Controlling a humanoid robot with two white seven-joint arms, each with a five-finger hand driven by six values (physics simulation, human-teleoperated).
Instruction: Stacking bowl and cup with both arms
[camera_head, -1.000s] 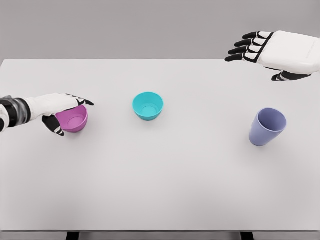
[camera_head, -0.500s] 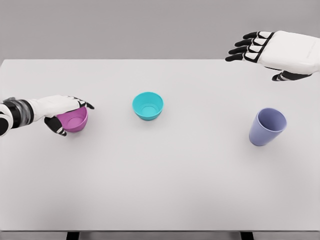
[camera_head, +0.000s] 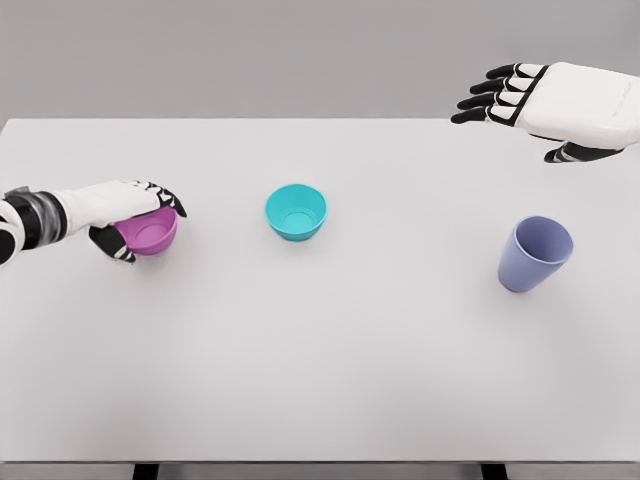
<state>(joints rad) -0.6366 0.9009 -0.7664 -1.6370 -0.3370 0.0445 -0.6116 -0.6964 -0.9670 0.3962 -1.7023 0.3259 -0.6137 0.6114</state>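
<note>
Bright, even light; faint shadows

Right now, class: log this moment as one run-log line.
left hand: shut on pink bowl | right hand: open, raised | teal bowl, purple cup: untouched

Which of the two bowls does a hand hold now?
The pink bowl, at the table's left: the left hand curls around its rim. The teal bowl near the middle stands alone, untouched.
</note>
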